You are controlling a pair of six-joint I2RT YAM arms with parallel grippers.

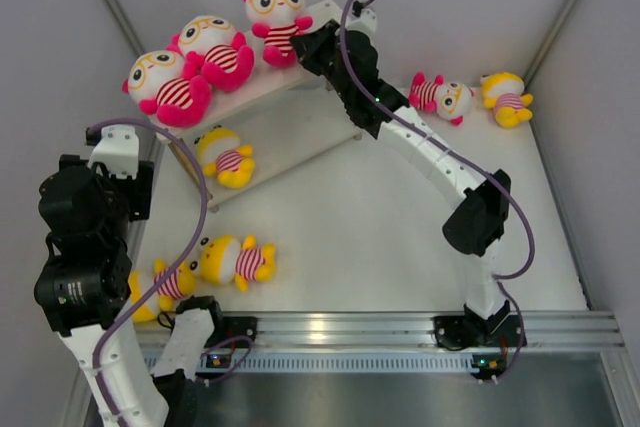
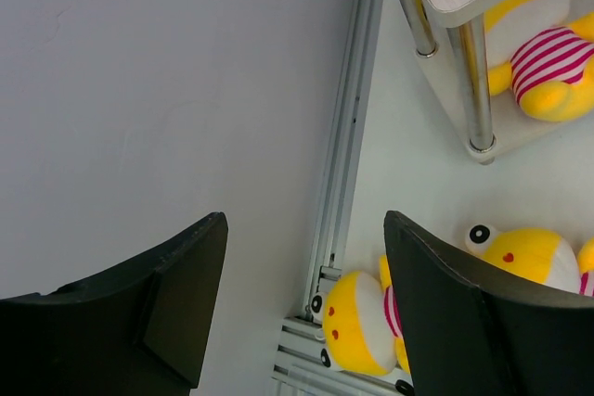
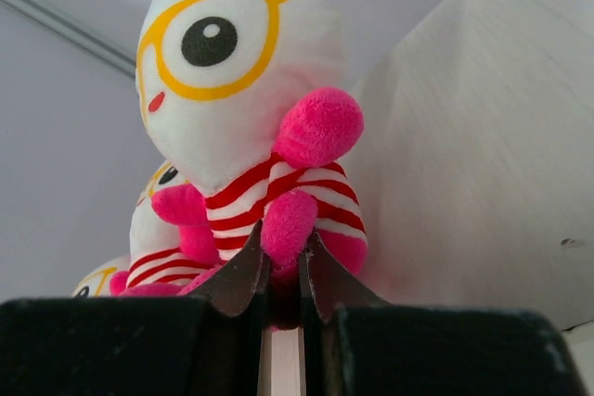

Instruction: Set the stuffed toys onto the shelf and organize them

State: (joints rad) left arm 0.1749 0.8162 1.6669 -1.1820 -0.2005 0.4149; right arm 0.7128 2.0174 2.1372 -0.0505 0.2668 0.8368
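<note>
Pinching with right fingers [image 3: 246, 285], squeezed to a thin slit, a pink foot of the upright pink doll [image 3: 241, 90] seated at the far end of the top board [image 3: 483, 136] of the shelf [image 1: 300, 132]. Holding left fingers [image 2: 436, 303] spread wide on nothing, high over the left side of the bench [image 1: 380, 237], close to a shelf leg [image 2: 475, 90]. Counting three on the top board: end pink doll [image 1: 168, 87], middle pink doll [image 1: 215, 47], both leaning back and touching, plus the upright one just beside them. Counting one on the lower board: shelved yellow doll [image 1: 225, 155], lying down. Judging about half done, four of eight on the shelf. Not yet released, by the look of the pinch. Left to fetch: near yellow doll [image 1: 235, 259] and corner yellow doll [image 1: 165, 285] on the bench by the left arm, then loose pink doll [image 1: 440, 97] and far yellow doll [image 1: 508, 97] lying far right, well apart from the shelf. Expecting the pink one to finish the top row, the yellows to fill the lower board.
</note>
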